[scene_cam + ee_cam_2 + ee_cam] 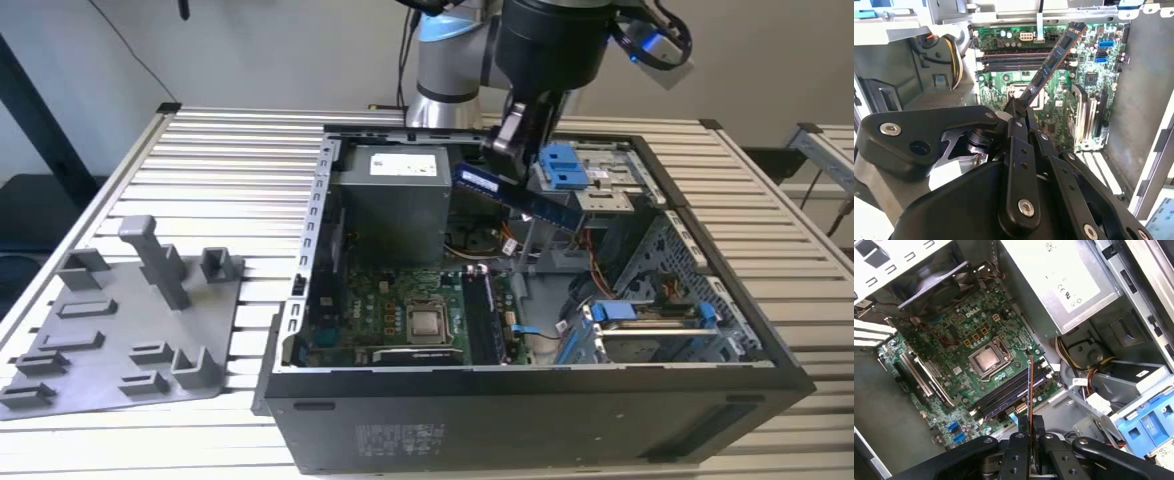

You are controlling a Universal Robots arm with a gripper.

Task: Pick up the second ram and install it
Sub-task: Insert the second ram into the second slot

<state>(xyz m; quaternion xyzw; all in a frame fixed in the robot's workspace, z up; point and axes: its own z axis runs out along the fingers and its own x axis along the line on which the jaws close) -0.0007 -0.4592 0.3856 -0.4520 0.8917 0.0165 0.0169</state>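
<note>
Your gripper (1018, 111): jaws clenched on the middle of the ram (1056, 55), stick tilted over the open case (534, 425), motherboard (949, 335) below.

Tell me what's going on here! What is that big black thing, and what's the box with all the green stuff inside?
That is a robot arm, a machine that moves a bit like your arm. Its hand is a gripper. It is pinched on a ram stick, a thin blue memory card for computers, held tilted in the air. The box is an open computer case on a slatted metal table. The green part is its motherboard. One picture looks on from outside. The other two come from cameras on the arm's wrist, looking past the gripper at the motherboard and its long dark memory slots. Beside the case lies a grey plastic holder.
</note>
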